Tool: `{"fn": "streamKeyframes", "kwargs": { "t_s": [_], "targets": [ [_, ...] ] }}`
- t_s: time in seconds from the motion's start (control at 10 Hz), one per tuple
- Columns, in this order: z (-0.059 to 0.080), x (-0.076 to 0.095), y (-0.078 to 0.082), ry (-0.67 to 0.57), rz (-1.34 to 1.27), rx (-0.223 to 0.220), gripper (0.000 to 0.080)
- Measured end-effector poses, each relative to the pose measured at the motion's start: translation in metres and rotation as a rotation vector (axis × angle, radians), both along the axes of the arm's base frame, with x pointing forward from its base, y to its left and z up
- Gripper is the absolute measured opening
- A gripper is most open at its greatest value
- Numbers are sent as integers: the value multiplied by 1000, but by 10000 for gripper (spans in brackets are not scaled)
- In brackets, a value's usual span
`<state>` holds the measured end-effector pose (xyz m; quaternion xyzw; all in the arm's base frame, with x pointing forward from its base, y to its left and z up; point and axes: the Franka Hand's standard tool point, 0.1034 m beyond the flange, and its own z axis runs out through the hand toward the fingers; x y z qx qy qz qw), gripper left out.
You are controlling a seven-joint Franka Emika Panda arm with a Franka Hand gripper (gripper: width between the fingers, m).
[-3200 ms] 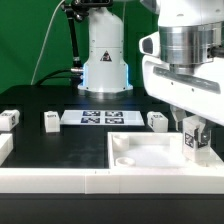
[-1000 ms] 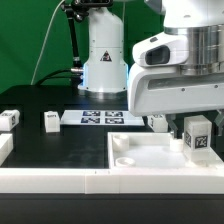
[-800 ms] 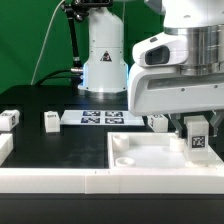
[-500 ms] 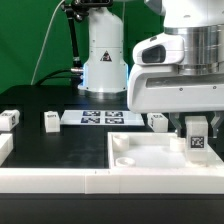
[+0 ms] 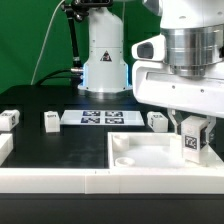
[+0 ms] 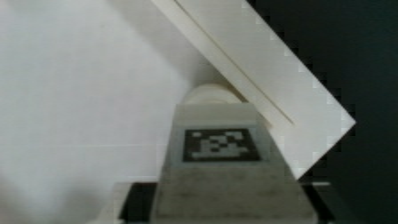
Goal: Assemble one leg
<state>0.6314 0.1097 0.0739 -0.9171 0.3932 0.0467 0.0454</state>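
Downward, end effector (image 5: 194,133) tight around leg (image 5: 194,147).

The leg (image 6: 222,160) fills the middle of the wrist view, a pale grey-white post seen along its length; its near face carries a black-and-white square tag (image 6: 221,144); its far end is rounded. The gripper (image 6: 226,203) holds it; a dark finger (image 6: 141,201) presses against one flank and a second dark strip shows at the opposite flank, so the jaws are closed on the post. Behind the leg lies the smooth white floor of the panel (image 6: 89,90); the panel's raised rim (image 6: 267,70) crosses the picture as a diagonal band, just beside the leg's far end; whether leg and panel touch cannot be told. Beyond the rim lies the black table (image 6: 338,40).
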Motion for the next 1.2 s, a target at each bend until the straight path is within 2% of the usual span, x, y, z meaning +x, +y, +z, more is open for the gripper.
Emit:
{"fn": "streamKeyframes", "kwargs": {
  "t_s": [0.5,0.7,0.8,0.9,1.0,1.1,1.2],
  "targets": [
    [0,-1,2,74,-604,-32,291],
    [0,-1,2,78,-630,-31,291],
    [-1,-1,2,73,-590,-29,366],
    [-1,-1,3,72,-586,-29,366],
    [-1,-1,3,62,-510,-28,562],
    [-1,-1,3,46,-376,-22,622],
    [-1,-1,4,36,-284,-17,622]
  ]
}}
